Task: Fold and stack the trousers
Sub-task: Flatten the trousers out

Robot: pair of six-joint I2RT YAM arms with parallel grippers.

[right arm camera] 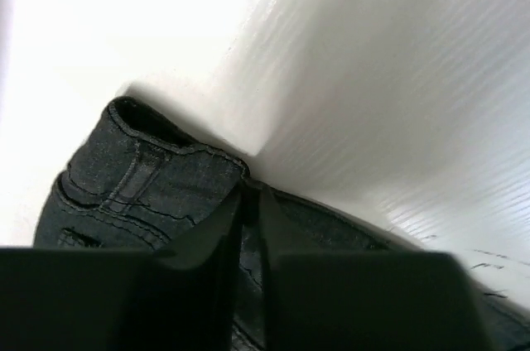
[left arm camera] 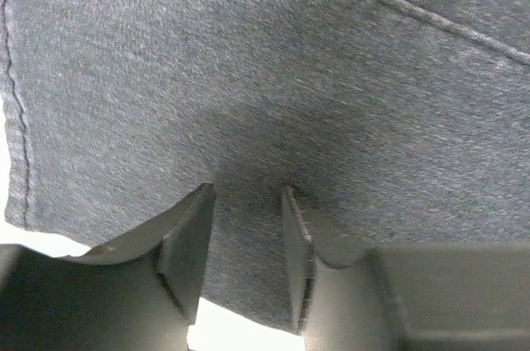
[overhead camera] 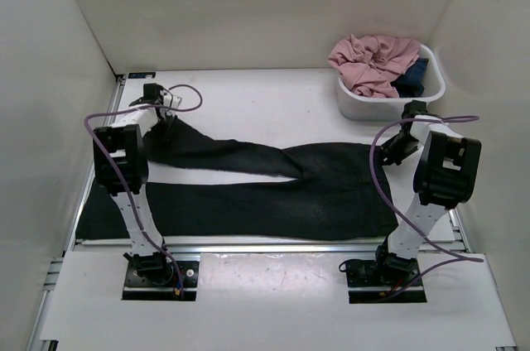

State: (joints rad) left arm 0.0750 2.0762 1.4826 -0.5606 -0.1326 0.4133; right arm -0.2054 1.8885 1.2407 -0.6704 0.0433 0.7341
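**Both grippers at the trousers; open tabletop on the far side**

Your left gripper (left arm camera: 247, 256) has its fingers (left arm camera: 184, 243) about half closed astride the edge of one leg of the long, plain black trousers of soft matte cloth (overhead camera: 273, 194). Cloth fills the gap, but you cannot tell whether it is pinched. A stitched hem runs down the left of that wrist view, and a sliver of white shows under the cloth's edge.

Your right gripper (right arm camera: 251, 218) has its jaws drawn almost together on the waistband, just beside a belt loop, with cloth in the narrow slit between them.

From above, the trousers lie across the near half of the flat white table (overhead camera: 265, 98), waist to the right and legs to the left. The near leg runs along the table's near edge, just beside the metal rail (overhead camera: 248, 245), and its hem reaches close to the left rim. The far leg slants away up to the left gripper, leaving a wedge of tabletop between the legs.

A white plastic tub (overhead camera: 373, 109) stands at the far right, near the right gripper. It holds a crumpled pink garment (overhead camera: 373, 61) and a small dark blue garment (overhead camera: 414, 79).

Between the left gripper and the tub, white tabletop gives you room. Plain white walls (overhead camera: 50, 119) close in the left, right and far sides.
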